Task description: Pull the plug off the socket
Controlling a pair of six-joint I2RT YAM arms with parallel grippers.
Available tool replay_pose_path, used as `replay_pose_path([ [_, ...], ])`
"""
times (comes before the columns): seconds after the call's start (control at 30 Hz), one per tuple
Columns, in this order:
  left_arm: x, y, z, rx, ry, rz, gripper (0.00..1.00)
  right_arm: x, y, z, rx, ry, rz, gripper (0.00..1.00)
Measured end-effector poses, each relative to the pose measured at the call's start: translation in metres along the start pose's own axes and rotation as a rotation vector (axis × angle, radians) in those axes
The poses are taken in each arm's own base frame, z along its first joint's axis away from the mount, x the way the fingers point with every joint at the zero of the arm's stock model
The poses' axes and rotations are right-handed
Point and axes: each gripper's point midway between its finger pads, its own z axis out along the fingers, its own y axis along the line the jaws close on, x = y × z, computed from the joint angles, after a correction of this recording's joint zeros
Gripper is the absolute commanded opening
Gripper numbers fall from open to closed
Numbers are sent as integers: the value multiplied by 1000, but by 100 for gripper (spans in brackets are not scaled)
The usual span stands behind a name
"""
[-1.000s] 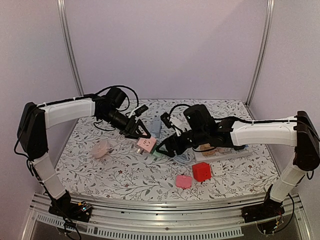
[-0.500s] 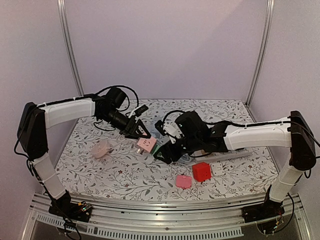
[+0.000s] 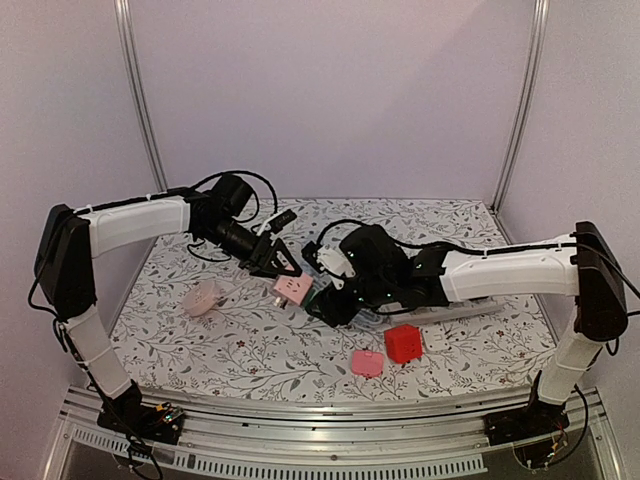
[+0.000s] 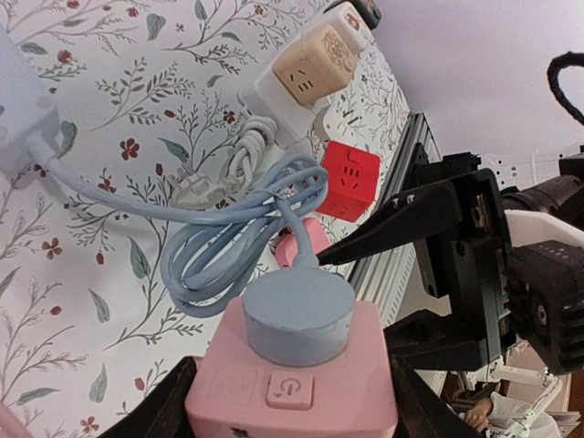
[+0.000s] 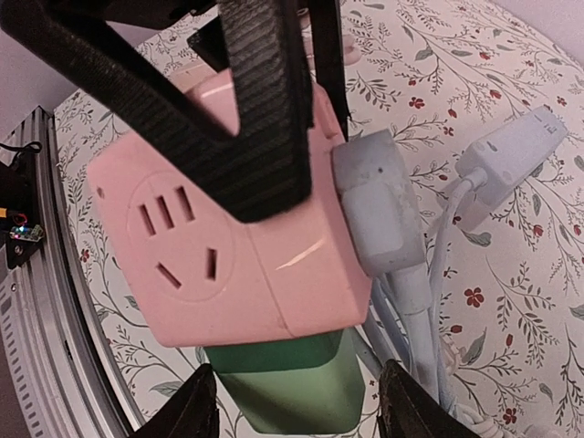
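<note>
My left gripper (image 3: 283, 272) is shut on a pink cube socket (image 3: 293, 289) and holds it above the table. In the left wrist view the socket (image 4: 292, 383) carries a round grey-blue plug (image 4: 298, 315) on its top face. A green plug (image 5: 292, 388) sits in another face of the socket (image 5: 228, 274), the one toward my right gripper. My right gripper (image 5: 297, 401) is open, one finger on each side of the green plug with small gaps. It also shows in the top view (image 3: 322, 305), right next to the socket.
The grey-blue cable (image 4: 237, 237) lies coiled on the flowered table. A red cube (image 3: 404, 343) and a flat pink piece (image 3: 367, 363) lie at the front. A pale pink rounded piece (image 3: 202, 298) sits at the left. A white power strip (image 3: 450, 305) lies under the right arm.
My right arm has moved left toward the pink socket, and its fingers now flank the green plug. My left arm has held still with the socket.
</note>
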Motion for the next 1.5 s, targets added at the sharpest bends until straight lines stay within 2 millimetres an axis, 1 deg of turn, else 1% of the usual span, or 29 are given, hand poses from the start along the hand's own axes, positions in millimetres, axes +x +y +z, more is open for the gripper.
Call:
replay_pose_path([
  [0.17, 0, 0, 0, 1, 1, 2, 27, 0, 4, 5, 2, 11, -28, 61],
  [0.3, 1, -1, 0, 1, 2, 3, 27, 3, 4, 8, 12, 28, -48, 58],
  [0.4, 1, -1, 0, 2, 3, 3, 27, 6, 1, 9, 29, 39, -58, 52],
  [0.5, 1, -1, 0, 4, 3, 6, 27, 9, -1, 10, 42, 50, -74, 42],
  [0.6, 0, 0, 1, -1, 3, 5, 27, 11, 1, 9, 44, 58, -105, 35],
  [0.67, 1, 0, 2, 2, 10, -1, 26, 12, 2, 9, 48, 65, -122, 28],
  [0.73, 2, 1, 3, 5, 17, -7, 26, 14, 2, 9, 50, 72, -130, 25],
  [1.13, 3, 3, 10, 9, 41, -18, 26, 19, -2, 8, 82, 97, -213, 18],
  [1.5, 8, 2, 13, 16, 63, -16, 25, 23, 7, 6, 99, 120, -319, 17],
])
